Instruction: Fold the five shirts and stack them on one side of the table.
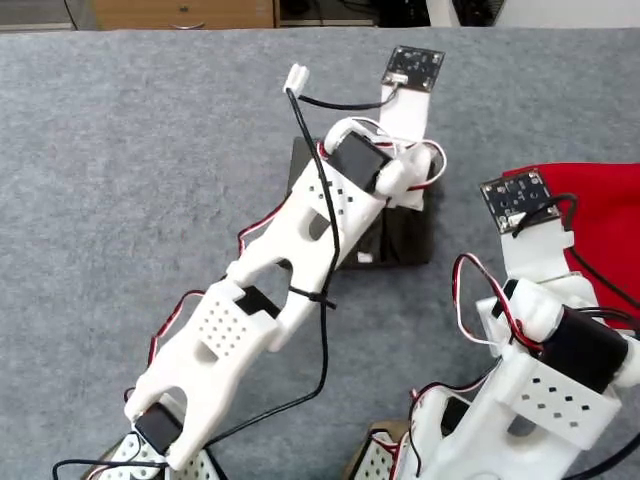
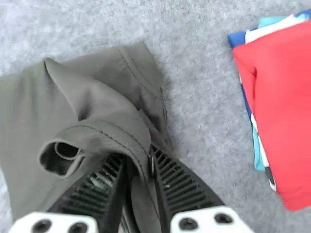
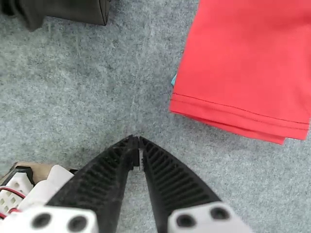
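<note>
1. The olive shirt lies partly folded near the centre of the high view, just left of the stack at the right edge, with bare cover between them.
2. The left gripper is clamped on a doubled fold of that shirt, with cloth pinched between its ribbed black fingers.
3. The right gripper hangs over bare table cover with its fingers pressed together and nothing between them.
4. We judge the shirt light, limp and thin. It sags and curls where it is lifted, and a sleeve opening rolls into a loose tube beside the fingers.
5. It will not hold a crease by itself, so a pinch at one point should drag the rest along and let loose layers slide apart.
6. We would take hold on a stitched hem or a doubled edge, where the layers stay together, and not in mid-panel.
7. The red shirt tops the stack. It is flat with a neat double-stitched hem, and blue and teal edges peek out below it.
8. The grey cover looks felt-like and rough, likely to grip the knit when it is dragged.
</note>
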Controlling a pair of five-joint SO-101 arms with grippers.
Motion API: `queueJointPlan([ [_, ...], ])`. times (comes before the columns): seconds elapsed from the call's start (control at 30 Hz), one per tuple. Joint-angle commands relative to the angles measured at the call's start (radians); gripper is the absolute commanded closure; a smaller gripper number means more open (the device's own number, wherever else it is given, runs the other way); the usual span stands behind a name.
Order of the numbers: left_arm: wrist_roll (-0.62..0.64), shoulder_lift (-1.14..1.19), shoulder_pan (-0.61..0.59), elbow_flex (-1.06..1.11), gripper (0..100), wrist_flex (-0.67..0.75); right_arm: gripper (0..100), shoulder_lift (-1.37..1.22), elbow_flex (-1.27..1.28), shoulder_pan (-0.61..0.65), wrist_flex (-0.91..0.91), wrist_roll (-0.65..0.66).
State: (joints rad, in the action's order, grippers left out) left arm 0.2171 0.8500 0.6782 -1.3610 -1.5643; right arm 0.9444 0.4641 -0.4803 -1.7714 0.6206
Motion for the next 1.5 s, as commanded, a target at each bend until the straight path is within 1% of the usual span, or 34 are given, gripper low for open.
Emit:
queueJointPlan([
  [0.0, 0.003, 0.013, 0.015, -0.005, 98, 0.064, 99.5, 0.007, -0.001, -0.018, -0.014, 0.008],
  [0.1, 0.003, 0.051, 0.012, 0.005, 96, 0.064, 99.5, 0.007, -0.001, -0.018, -0.014, 0.008],
  [0.27, 0.0, 0.079, 0.012, -0.003, 81, 0.028, 99.5, 0.007, 0.001, -0.018, -0.014, 0.008],
  [0.33, -0.003, 0.079, 0.011, -0.003, 79, 0.018, 99.5, 0.007, 0.001, -0.018, -0.014, 0.008],
  [0.43, -0.048, 0.079, 0.009, -0.02, 79, 0.005, 99.5, 0.007, 0.001, -0.018, -0.014, 0.008],
  [0.53, -0.077, 0.079, -0.025, -0.081, 79, -0.037, 99.5, 0.007, 0.001, -0.018, -0.014, 0.008],
  [0.73, -0.104, 0.079, -0.155, -0.311, 79, -0.196, 99.5, 0.007, -0.004, -0.013, -0.012, 0.003],
  [0.83, -0.127, 0.067, -0.232, -0.275, 84, -0.199, 99.5, 0.005, -0.005, -0.01, -0.009, 0.003],
  [0.93, -0.184, 0.001, -0.307, -0.187, 91, -0.199, 99.4, 0.001, -0.005, -0.008, 0.02, 0.002],
  [1.03, -0.25, -0.104, -0.373, -0.017, 96, -0.199, 99.4, -0.002, 0.001, 0.021, 0.078, 0.002],
  [1.13, -0.298, -0.252, -0.456, 0.222, 98, -0.199, 99.4, -0.018, 0.018, 0.127, 0.14, -0.005],
  [1.3, -0.382, -0.527, -0.635, 0.614, 98, -0.196, 99.5, -0.168, 0.012, 0.337, 0.207, -0.104],
  [1.47, -0.463, -0.759, -0.853, 0.876, 98, -0.195, 99.5, -0.364, -0.059, 0.475, 0.255, -0.189],
])
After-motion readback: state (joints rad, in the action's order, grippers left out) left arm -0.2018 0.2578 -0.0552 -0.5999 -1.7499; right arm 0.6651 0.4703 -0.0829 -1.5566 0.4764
